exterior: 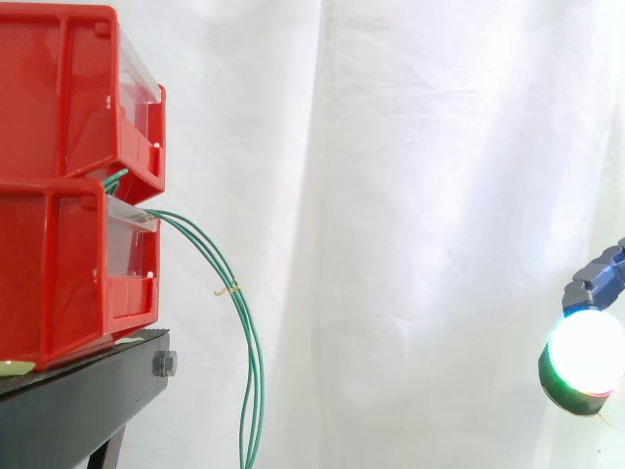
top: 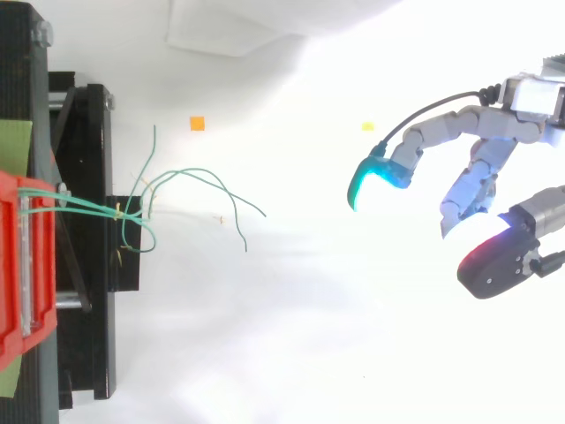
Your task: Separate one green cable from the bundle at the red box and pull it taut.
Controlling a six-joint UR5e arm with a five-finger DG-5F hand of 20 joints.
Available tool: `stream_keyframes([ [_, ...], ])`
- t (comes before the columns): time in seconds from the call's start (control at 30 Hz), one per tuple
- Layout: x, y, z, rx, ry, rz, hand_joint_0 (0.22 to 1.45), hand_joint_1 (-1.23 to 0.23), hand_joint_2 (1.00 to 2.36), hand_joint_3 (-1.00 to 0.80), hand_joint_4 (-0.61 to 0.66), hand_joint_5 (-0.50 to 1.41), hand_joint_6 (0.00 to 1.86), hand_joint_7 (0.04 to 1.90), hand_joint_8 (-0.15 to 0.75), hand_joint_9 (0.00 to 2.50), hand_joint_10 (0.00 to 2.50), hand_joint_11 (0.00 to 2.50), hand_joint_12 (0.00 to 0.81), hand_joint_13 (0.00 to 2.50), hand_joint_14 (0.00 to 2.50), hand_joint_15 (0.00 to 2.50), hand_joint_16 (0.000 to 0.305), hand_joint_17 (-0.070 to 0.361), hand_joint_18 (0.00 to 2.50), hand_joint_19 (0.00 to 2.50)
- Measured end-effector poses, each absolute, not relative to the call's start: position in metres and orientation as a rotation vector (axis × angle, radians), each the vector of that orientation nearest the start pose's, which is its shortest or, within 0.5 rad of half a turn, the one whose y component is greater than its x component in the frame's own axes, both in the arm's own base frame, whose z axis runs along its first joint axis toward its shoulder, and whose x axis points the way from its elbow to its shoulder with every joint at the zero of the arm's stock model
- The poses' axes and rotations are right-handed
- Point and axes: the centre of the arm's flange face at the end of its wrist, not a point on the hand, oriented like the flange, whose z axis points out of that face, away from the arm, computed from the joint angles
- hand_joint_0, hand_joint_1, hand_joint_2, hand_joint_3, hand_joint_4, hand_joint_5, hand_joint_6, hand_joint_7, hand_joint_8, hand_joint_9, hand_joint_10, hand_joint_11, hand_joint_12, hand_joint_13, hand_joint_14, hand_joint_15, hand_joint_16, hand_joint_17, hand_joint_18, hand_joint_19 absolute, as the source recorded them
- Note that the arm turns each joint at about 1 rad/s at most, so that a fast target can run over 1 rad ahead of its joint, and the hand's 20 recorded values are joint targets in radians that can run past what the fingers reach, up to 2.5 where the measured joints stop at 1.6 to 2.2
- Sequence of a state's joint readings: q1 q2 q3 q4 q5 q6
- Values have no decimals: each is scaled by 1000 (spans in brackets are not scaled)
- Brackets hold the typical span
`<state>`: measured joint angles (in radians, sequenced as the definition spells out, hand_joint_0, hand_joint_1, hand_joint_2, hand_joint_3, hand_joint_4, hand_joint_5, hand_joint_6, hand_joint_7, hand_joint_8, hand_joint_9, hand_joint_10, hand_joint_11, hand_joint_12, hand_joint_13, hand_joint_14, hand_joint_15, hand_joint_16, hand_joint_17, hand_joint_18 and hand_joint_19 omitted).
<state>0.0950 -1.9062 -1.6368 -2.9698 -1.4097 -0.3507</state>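
Observation:
Two red bins [exterior: 73, 186] are stacked on a black stand [exterior: 88, 401] at the left. A bundle of green cables [exterior: 244, 332] comes out between the bins and hangs down in front of the stand. From above, the green cables [top: 177, 190] fan out over the white floor, loose and slack. My hand [top: 481, 168] hovers far to the right of them, open, fingers spread and slightly bent, holding nothing. One glowing fingertip [exterior: 584, 357] shows at the right edge of the side view.
A white curtain hangs behind everything. A small orange marker [top: 197, 124] and a yellow one [top: 367, 126] lie on the floor. The red bin's edge [top: 26, 265] and the stand's frame [top: 88, 265] sit at the left in the top view.

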Motion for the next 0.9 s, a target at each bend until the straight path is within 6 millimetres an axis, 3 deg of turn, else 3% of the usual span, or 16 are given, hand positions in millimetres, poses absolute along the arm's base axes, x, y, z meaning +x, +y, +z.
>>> stream_keyframes([
  [0.9,586,-94,291,1096,1514,785,483,-502,1000,-500,195,-185,502,704,271,1017,18,719,395,1134,24,816,64,143,1023,750],
])
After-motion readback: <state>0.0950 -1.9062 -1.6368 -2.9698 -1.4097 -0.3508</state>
